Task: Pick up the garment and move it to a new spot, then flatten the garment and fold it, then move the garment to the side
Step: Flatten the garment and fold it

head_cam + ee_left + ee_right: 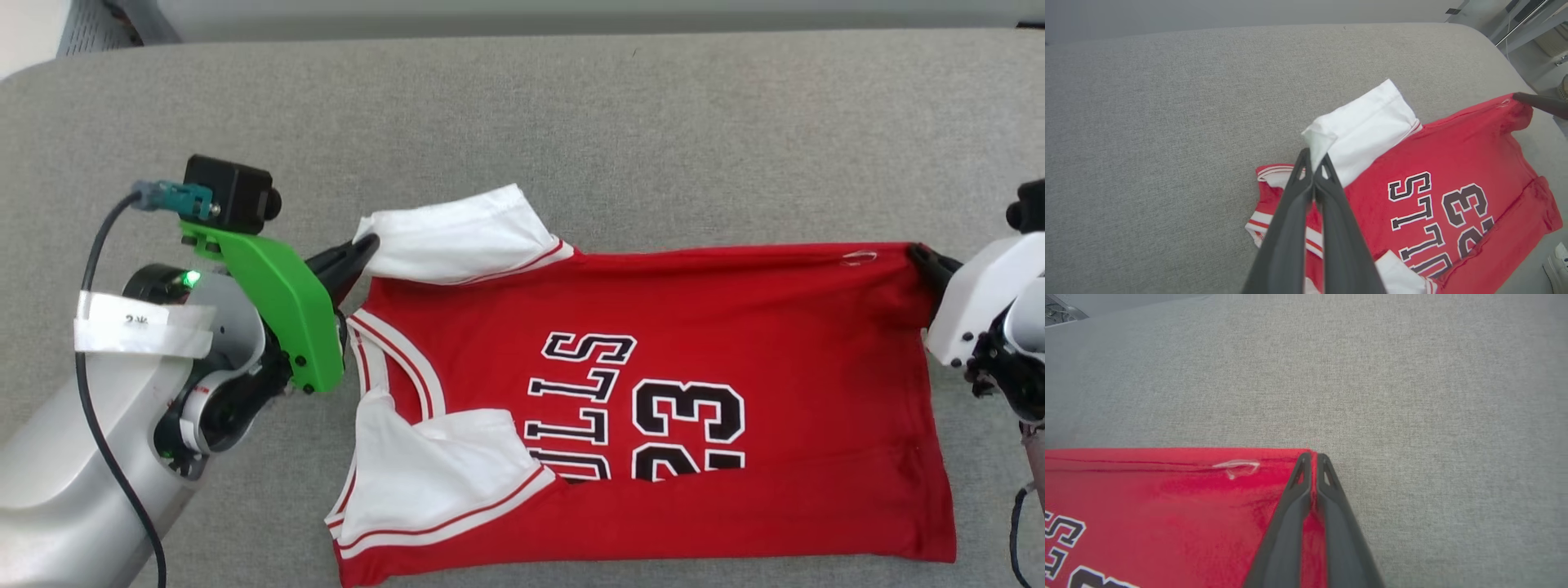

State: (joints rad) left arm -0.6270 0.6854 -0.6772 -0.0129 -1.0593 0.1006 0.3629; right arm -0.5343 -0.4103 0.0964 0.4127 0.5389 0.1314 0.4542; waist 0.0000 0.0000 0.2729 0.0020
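The garment, a red jersey with white sleeves and black lettering with the number 23, lies spread on the grey cushioned surface, neck to the left and hem to the right. My left gripper is shut on the far white sleeve's corner, seen pinched in the left wrist view. My right gripper is shut on the jersey's far hem corner, red cloth showing between the fingers. The near white sleeve lies folded over the chest.
The grey surface reaches well beyond the jersey at the back and to both sides. Its front edge is out of view. In the left wrist view, floor and metal legs show past the surface's far right corner.
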